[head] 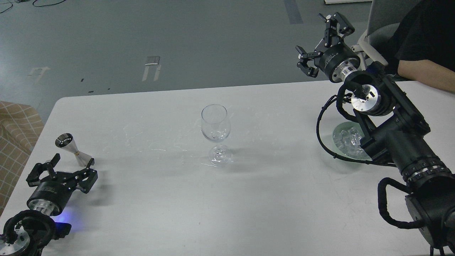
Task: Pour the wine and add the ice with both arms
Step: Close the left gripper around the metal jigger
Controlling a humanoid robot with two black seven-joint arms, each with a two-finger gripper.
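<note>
A clear wine glass [215, 125] stands upright at the middle of the white table [270, 199]; faint glints sit low in its bowl, and I cannot tell what they are. Ice cubes [347, 139] lie piled in a shallow glass dish [337, 137] at the right, partly hidden behind my right arm. My right gripper [312, 37] is open and empty, raised above the table's far right edge. My left gripper [74, 160] is open, low over the near left corner. A steel jigger [71, 146] stands just beyond it, its lower cone by one fingertip.
Water drops and streaks [149, 144] spread on the table around the glass. A person's arm [426, 76] and a grey chair [385, 30] are at the far right edge. A checked cloth [16, 142] lies left of the table.
</note>
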